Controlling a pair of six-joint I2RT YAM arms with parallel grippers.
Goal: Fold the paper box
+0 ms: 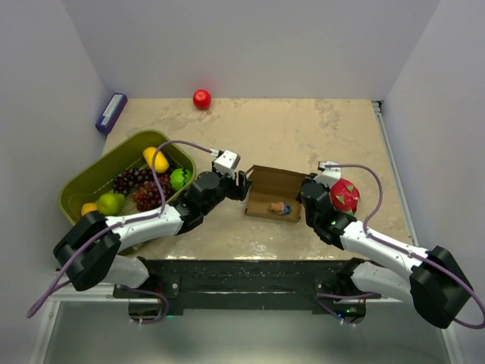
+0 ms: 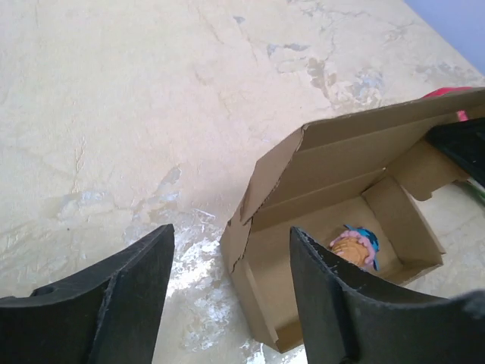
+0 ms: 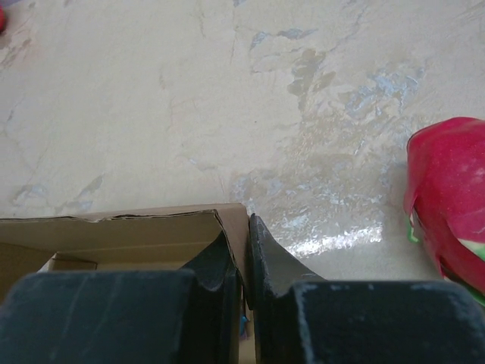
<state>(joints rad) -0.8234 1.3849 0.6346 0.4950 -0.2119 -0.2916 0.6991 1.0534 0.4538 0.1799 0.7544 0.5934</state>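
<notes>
The right hand is clamping the right side flap of the raised lid of the paper box, which is sitting open mid-tabletop (a small colourful object is lying inside). The left hand is hovering, fingers spread, at its left end.

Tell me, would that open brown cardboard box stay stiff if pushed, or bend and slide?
Probably bendy: the paper box is thin sheet, with creased flaps standing loosely. Likely light, so a push might slide it across the smooth table; the right gripper pinching one lid flap looks meant to steady it. The small toy inside probably adds little weight.
</notes>
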